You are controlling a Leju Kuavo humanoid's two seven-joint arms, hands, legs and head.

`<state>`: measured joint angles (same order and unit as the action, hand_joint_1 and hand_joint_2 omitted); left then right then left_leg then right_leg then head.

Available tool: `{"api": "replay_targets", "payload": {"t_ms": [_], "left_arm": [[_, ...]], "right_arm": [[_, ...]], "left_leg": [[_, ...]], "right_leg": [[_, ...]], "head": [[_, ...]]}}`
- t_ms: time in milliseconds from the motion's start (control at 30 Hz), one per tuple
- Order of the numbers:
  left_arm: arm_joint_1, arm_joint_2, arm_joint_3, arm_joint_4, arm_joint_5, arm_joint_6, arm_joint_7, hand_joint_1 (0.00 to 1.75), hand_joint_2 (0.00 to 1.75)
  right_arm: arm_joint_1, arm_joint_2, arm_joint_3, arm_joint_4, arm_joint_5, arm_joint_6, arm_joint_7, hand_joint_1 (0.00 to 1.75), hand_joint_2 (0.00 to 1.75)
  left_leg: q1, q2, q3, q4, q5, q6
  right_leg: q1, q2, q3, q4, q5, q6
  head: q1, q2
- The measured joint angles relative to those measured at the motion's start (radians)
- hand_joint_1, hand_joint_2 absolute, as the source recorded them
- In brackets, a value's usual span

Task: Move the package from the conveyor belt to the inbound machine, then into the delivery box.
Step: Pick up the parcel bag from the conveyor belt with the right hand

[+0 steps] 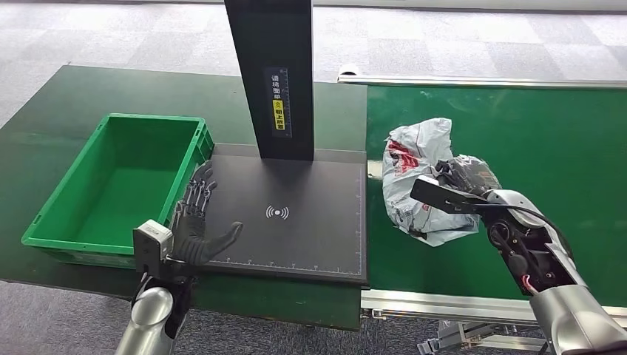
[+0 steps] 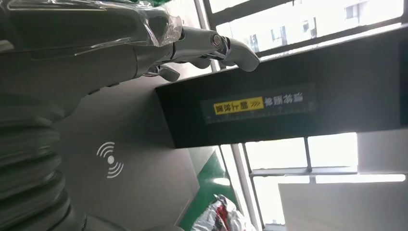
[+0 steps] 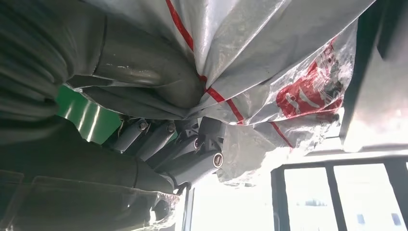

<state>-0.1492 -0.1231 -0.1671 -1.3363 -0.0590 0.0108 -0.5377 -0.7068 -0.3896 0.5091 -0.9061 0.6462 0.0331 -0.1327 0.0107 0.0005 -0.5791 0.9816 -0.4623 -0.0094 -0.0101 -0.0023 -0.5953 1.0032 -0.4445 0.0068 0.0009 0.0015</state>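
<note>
Gripping the crumpled package (image 1: 414,177) on the conveyor belt (image 1: 532,126) with right hand (image 1: 462,181) fingers closed into the plastic, needing a firm lift clear before crossing to the inbound machine (image 1: 288,214), left hand (image 1: 196,222) spread empty beside the delivery box (image 1: 66,222).

Crinkled glossy plastic film on the package (image 1: 414,166), white-grey with red print; matt green belting on the conveyor belt (image 1: 532,148) beneath it; smooth matt black platform on the inbound machine (image 1: 296,214) beside; shiny moulded green plastic delivery box (image 1: 118,185)
</note>
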Motion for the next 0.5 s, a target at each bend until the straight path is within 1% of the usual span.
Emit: {"api": "replay_targets", "payload": {"t_ms": [100,200,300,400,500], "left_arm": [[0.006,-0.011,0.014,-0.018,0.024,0.029,-0.025,0.0,1.75],[0.006,-0.023,0.029,-0.028,0.07,0.067,-0.054,0.0,1.75],[-0.001,-0.031,0.036,-0.029,0.113,0.099,-0.076,0.0,1.75],[-0.018,-0.036,0.036,-0.027,0.14,0.11,-0.087,0.0,1.75],[-0.037,-0.039,0.031,-0.018,0.149,0.109,-0.089,0.0,1.75]], "right_arm": [[0.037,0.005,-0.056,-0.108,0.024,-0.074,-0.013,1.75,1.75],[0.08,0.026,-0.118,-0.222,0.051,-0.165,-0.063,1.75,1.75],[0.12,0.057,-0.151,-0.31,0.08,-0.235,-0.124,1.75,1.75],[0.147,0.095,-0.15,-0.355,0.099,-0.271,-0.167,1.75,1.75],[0.156,0.128,-0.121,-0.357,0.106,-0.26,-0.182,1.75,1.75]], "left_leg": [[0.0,0.0,0.0,0.0,0.0,0.0],[0.0,0.0,0.0,0.0,0.0,0.0],[0.0,0.0,0.0,0.0,0.0,0.0],[0.0,0.001,0.0,0.0,0.0,0.0],[0.0,0.001,0.0,0.0,0.0,0.0]], "right_leg": [[0.0,0.0,0.0,0.0,0.0,0.0],[0.0,0.0,0.0,0.0,0.0,0.0],[0.0,0.0,0.0,0.0,0.0,0.0],[0.0,0.0,0.0,0.0,0.0,0.0],[0.0,0.0,0.0,0.0,0.0,0.0]], "head": [[0.0,0.0],[0.0,0.0],[0.0,0.0],[0.0,0.0],[0.0,0.0]]}}
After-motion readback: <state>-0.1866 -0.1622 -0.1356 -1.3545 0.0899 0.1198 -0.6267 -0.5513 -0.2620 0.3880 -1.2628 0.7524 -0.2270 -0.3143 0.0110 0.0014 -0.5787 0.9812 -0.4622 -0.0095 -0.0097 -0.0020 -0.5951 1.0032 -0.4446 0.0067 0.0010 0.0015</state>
